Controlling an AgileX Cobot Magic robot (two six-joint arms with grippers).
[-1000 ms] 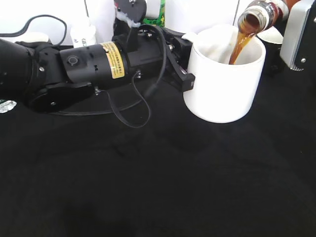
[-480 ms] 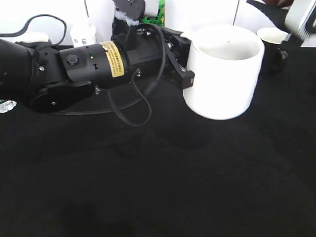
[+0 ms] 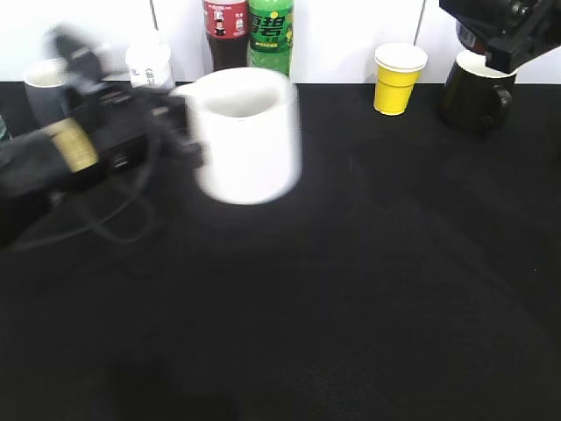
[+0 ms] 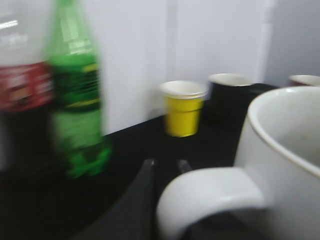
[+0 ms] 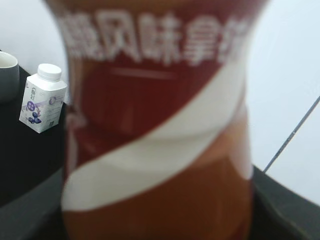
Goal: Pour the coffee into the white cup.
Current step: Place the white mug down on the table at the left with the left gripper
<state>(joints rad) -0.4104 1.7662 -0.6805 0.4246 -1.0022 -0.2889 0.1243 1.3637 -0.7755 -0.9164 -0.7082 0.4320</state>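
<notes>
I see the big white ceramic cup [image 3: 245, 136] in the air above the left half of the black table [image 3: 351, 289], in front of the two bottles, and it is blurred by motion. In the left wrist view its curved handle [image 4: 210, 197] and thick rim fill the lower right; the inside wall looks pale, and I cannot see the bottom or any liquid. The left arm's black gripper [image 3: 171, 132] is at the handle side of the cup (it is smeared in the exterior view), and the jaws clamp the handle. The arm lies low and nearly horizontal over the table, coming from the left edge.

The brown coffee bottle with red and white label [image 5: 155, 125] fills the right wrist view, standing upright, with brown liquid in its lower part. The right gripper [image 3: 504, 26] is at the top right corner, above a black mug [image 3: 473, 92]; its jaws are hidden from me.

Behind stand a red-label cola bottle [image 3: 225, 31], a green soda bottle [image 3: 271, 35] and a small yellow paper cup [image 3: 398, 79].
</notes>
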